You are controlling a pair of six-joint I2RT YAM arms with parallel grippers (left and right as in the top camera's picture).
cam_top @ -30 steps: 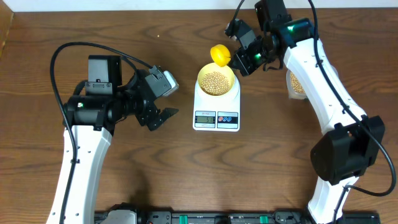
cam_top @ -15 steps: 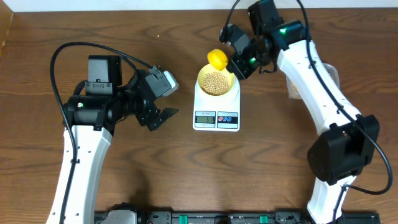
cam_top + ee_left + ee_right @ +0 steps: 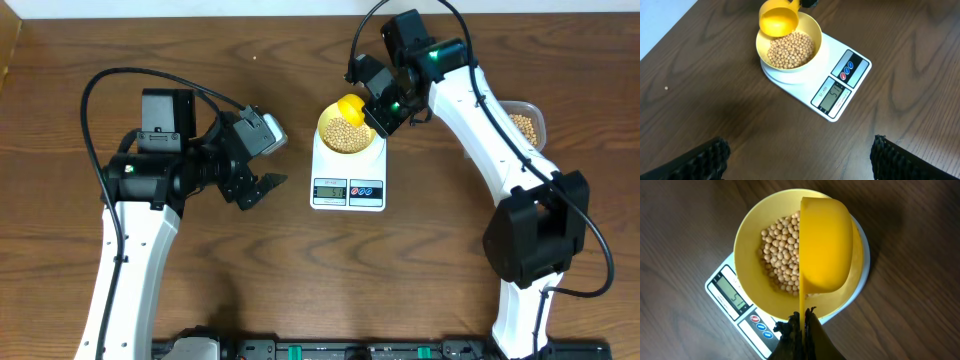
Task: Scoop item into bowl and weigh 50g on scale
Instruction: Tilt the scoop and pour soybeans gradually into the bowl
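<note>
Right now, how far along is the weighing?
Done: the bowl sits on the scale with a heap of beans in it. In hand: the right gripper holds the scoop tipped over the bowl; it looks empty. The left gripper hangs open beside the scale. Left: checking the display and adding or removing beans to hit 50 g.

White scale (image 3: 348, 186) at frame centre, with the bowl (image 3: 322, 131) on its platform holding beans (image 3: 345, 138). Right gripper (image 3: 378, 112), reaching in from upper right, clamps a yellow scoop (image 3: 349, 107) over the bowl's upper rim. Left gripper (image 3: 258, 191) sits left of the scale, fingers spread, not touching it. Clear tub (image 3: 527, 122) at right.
</note>
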